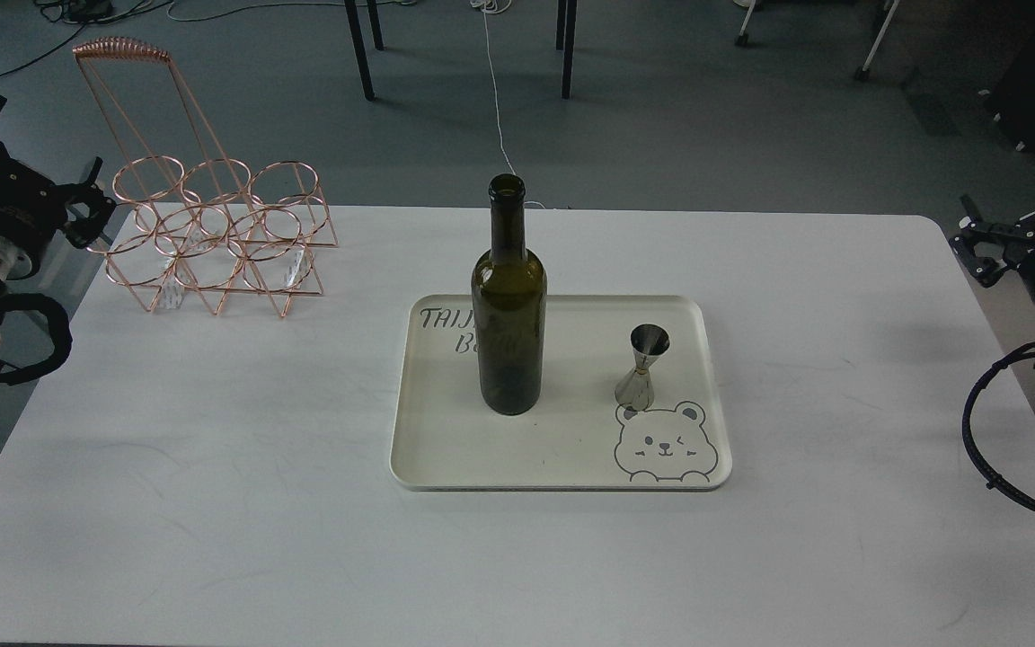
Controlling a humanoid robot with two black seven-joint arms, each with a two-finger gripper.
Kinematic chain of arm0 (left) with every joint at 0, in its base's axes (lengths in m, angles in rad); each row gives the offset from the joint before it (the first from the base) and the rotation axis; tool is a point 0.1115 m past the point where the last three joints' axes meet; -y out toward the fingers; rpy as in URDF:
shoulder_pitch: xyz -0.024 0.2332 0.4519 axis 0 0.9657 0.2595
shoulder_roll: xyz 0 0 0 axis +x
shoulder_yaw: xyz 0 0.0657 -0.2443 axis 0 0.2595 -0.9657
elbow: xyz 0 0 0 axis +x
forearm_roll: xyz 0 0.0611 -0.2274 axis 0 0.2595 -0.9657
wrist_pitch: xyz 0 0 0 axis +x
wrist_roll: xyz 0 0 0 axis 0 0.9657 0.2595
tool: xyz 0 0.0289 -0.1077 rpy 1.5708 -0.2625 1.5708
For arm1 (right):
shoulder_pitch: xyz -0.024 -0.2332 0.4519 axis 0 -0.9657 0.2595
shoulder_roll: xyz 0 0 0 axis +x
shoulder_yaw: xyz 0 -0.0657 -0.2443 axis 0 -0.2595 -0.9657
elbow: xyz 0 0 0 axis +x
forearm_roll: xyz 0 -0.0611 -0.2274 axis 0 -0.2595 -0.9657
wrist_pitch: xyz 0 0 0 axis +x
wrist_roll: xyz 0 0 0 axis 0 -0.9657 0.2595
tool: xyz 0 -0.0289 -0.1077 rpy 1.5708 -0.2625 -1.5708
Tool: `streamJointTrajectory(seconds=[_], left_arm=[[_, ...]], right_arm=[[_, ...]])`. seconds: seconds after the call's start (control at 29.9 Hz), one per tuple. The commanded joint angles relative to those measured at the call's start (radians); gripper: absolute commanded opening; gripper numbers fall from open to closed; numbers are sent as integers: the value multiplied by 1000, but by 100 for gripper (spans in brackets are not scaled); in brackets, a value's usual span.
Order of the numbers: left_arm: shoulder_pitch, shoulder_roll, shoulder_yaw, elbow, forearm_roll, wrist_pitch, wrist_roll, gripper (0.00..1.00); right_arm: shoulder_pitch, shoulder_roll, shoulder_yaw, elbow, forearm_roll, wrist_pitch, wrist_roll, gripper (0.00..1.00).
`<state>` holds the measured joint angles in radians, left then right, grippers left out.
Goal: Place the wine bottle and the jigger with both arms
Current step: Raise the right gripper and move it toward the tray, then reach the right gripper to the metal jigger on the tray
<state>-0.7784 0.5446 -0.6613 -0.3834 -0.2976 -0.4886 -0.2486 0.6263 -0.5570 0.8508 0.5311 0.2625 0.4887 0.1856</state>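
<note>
One tray holds one wine bottle (upright), one jigger.

Left claw at left edge, right claw at right, both empty

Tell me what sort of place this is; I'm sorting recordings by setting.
Probably a lab or workshop staged as a bar: a white table holds a tray and copper wire rack, while loose cables cross the grey floor behind.

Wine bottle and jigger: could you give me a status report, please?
Both end effectors, left and right, off the table edges, holding nothing. Wine bottle and jigger upright on tray. Nothing blocking.
</note>
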Motion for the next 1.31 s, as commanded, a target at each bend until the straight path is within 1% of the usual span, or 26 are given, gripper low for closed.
streamJointTrajectory(seconds=[0.0, 0.07, 0.2, 0.3, 0.44, 0.57, 0.67, 0.74, 0.84, 0.87, 1.0, 1.1, 1.17, 1.27], left_arm=[[1, -2, -1, -3, -2, 0, -8, 99], [1, -6, 0, -2, 0, 0, -15, 99], [-2, -26, -1, -3, -2, 0, -11, 99], [-1, -35, -1, -6, 0, 0, -11, 99], [-1, -35, -1, -9, -2, 0, -14, 99], [1, -43, -1, -9, -3, 0, -11, 99], [1, -46, -1, -6, -3, 0, -12, 99], [-1, -46, -1, -2, -3, 0, -21, 99], [1, -43, -1, 0, -2, 0, -49, 99], [1, -43, 0, 0, -2, 0, -52, 99], [-1, -40, 0, 0, 0, 0, -41, 99], [-1, -40, 0, 0, 0, 0, -41, 99], [-1, -40, 0, 0, 0, 0, -41, 99], [-1, -40, -1, -2, -2, 0, -43, 99]], right_arm=[[0, 0, -15, 1, 0, 0, 2, 100], [0, 2, -15, 1, 0, 0, 2, 100], [0, 9, -22, 1, -3, 0, 11, 100], [13, 9, -71, 18, -25, 0, 15, 99], [13, -33, -101, 113, -42, 0, 20, 99], [6, -147, -104, 265, -167, 0, 22, 99], [0, -201, -102, 407, -293, 0, 22, 99], [-5, -228, -104, 481, -391, 0, 23, 99], [-25, -235, -104, 568, -576, 0, 38, 99], [-31, -235, -104, 607, -642, -2, 43, 99], [-77, -241, -108, 769, -912, -134, 49, 99], [-111, -258, -108, 854, -1165, -179, 49, 99], [-128, -258, -108, 889, -1332, -208, 54, 99], [-135, -250, -110, 900, -1555, -258, 81, 99]])
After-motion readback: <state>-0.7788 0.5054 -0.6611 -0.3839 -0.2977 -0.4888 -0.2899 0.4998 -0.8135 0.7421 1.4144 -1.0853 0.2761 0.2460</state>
